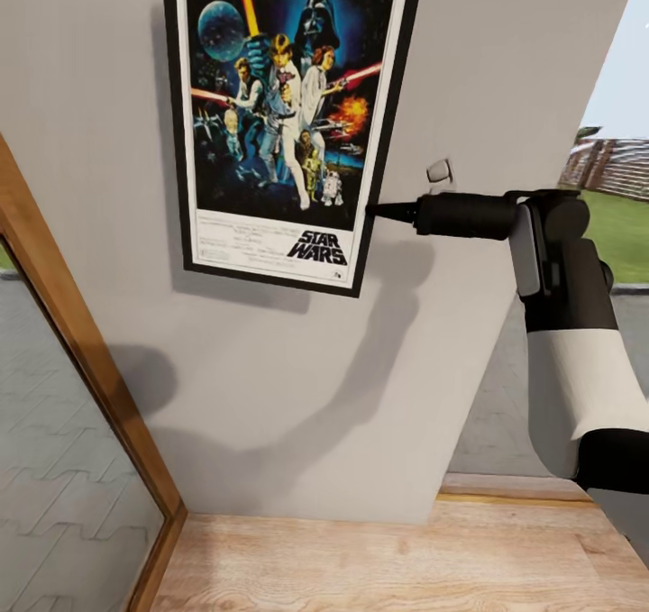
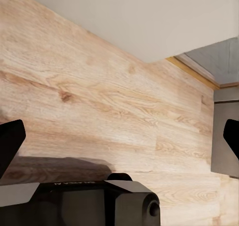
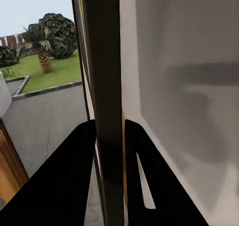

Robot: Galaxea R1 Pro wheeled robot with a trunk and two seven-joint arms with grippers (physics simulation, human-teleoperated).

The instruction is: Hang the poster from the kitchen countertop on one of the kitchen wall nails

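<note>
Poster (image 1: 284, 116) — upright, black-framed, white-bordered, with the "STAR WARS" logo at its foot — is held a little way off the pale grey wall panel (image 1: 270, 396), its top edge cut off by the head view, so you cannot tell whether it already bears on a nail. Your right pincer (image 1: 374, 209) meets the frame's right edge low down; in the right wrist view its two dark fingers (image 3: 67, 181) are pressed onto that edge from either side, pinching the poster edge-on (image 3: 107, 86). Judged from its thinness and straight outline, the sheet should behave as a light, stiff board: it ought to hold its shape, but a pinch this far from the hanging point may let it swing or slip, so treat the frame edge as the only sound hold. Your left pincer (image 2: 119, 141) stands spread and empty, pointing down at the wood floor (image 2: 99, 96). Around the work: a small pale fitting (image 1: 439, 171) on the wall just above the right arm, a wood-framed glass pane (image 1: 63, 432) to the left, and a garden view beyond the panel's right edge — the fitting lies nearest your arm's path.
</note>
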